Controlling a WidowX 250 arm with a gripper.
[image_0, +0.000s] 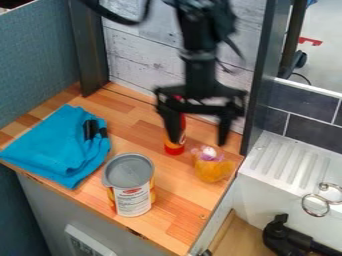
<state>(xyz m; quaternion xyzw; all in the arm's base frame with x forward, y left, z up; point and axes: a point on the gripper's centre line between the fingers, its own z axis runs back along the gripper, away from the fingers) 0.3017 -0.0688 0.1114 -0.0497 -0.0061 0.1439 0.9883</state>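
My gripper (200, 139) hangs over the back right of the wooden counter with its two fingers spread apart and nothing between them. Just behind its left finger stands a red bottle (175, 148), partly hidden by that finger. Below and slightly left of the right finger lies an orange item with a purple and white top (212, 169). A can with a grey top and white label (132, 192) stands upright near the front edge. On the left lies a folded blue cloth (57, 145) with black clips on it.
A dark upright post (257, 75) borders the wooden counter (175, 220) at the right. Beyond it are a white ridged sink unit (284, 165), metal rings (315, 205) and a black faucet-like part (284, 237). A plank-patterned wall (143, 55) stands behind.
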